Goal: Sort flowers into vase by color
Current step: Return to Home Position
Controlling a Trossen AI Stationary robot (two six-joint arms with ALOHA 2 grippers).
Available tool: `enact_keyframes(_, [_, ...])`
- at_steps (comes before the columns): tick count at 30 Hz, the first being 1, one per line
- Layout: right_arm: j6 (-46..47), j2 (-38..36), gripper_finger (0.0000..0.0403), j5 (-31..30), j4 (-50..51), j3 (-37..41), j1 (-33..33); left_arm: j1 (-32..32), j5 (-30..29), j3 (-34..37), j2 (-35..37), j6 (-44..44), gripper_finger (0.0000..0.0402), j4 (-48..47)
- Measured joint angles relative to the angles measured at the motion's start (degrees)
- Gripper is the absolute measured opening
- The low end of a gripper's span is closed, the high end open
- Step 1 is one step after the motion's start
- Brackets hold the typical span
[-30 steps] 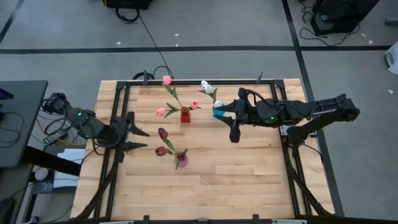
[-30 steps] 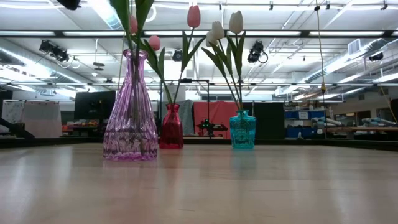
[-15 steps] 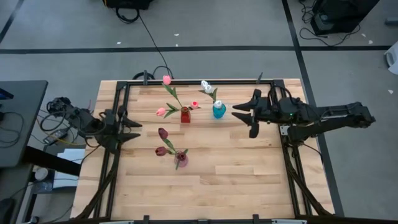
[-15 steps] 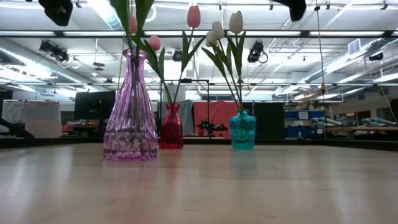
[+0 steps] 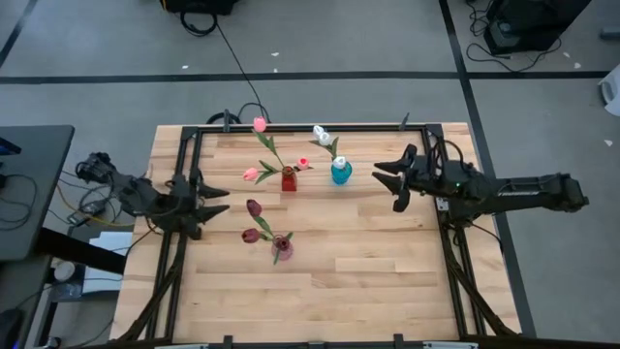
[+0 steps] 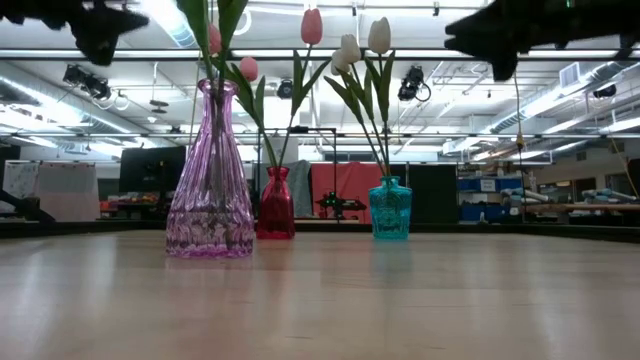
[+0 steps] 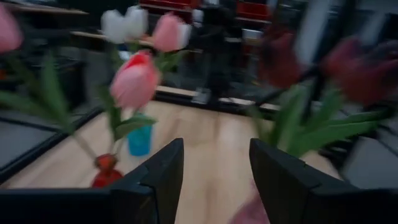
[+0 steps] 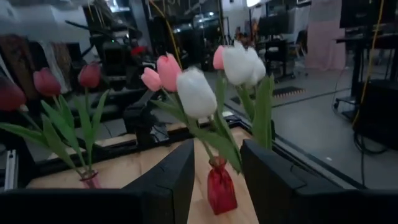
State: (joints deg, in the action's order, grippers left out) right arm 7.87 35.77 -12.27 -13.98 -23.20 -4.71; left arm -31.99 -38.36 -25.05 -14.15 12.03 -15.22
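Three vases stand on the table. A red vase [image 5: 289,179] holds pink tulips [image 5: 260,124]. A teal vase [image 5: 341,173] holds white tulips [image 5: 321,133]. A pink glass vase [image 5: 282,248] holds maroon tulips [image 5: 253,207], and in the low view this pink vase [image 6: 211,180] is nearest. My left gripper [image 5: 215,201] is open, left of the maroon tulips and apart from them. My right gripper [image 5: 386,184] is open, right of the teal vase and apart from it. Both wrist views show open fingers with the flowers beyond them.
A black frame runs along the table's left, far and right edges [image 5: 441,194]. Bare wood lies in the near half of the table [image 5: 368,281]. In the low view both grippers hang high above the tabletop, the left gripper [image 6: 100,25] and the right gripper [image 6: 495,30].
My right gripper has drawn back from beside the teal vase toward the table's right edge. My left gripper has pulled toward the left edge, then come partly back. Both have come lower into the low view. The vases and flowers have stayed still.
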Motion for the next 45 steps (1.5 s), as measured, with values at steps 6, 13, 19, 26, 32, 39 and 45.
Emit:
enact_keyframes(6, [0.92, 1.09, 0.0144, 0.18, -17.36, 9.85, -0.04, 0.11, -5.83, 8.68, -0.01, -0.02, 0.0188, 11.16])
enact_keyframes(13, [-3.74, 0.03, 0.0144, -6.04, -25.85, 12.18, -0.04, 0.11, -4.49, 9.34, 0.04, 0.4, 0.0188, 11.17])
enact_keyframes(19, [0.75, -1.4, 0.0144, -7.17, -25.29, 12.18, 0.08, 0.11, -3.19, 9.34, 0.09, -1.03, 0.0188, 10.86])
enact_keyframes(26, [3.69, -0.7, 0.0144, -7.11, -24.98, 12.18, 0.09, 0.11, -0.71, 9.34, -1.37, -0.25, 0.0188, 9.5])
enact_keyframes(32, [9.61, -0.61, 0.0144, 9.33, -24.14, 12.18, -0.23, 0.13, 0.15, 9.34, -2.32, -2.18, 0.0188, 9.58])
enact_keyframes(39, [5.85, -5.01, 0.0144, 27.47, -23.32, 12.18, -2.9, 0.11, 12.32, 9.34, -2.33, -4.64, 0.0188, 14.05])
enact_keyframes(45, [1.96, -10.94, 0.0144, 25.74, -10.24, 12.18, -6.87, 0.11, 15.8, 9.34, -3.56, -6.82, 0.0188, 19.3])
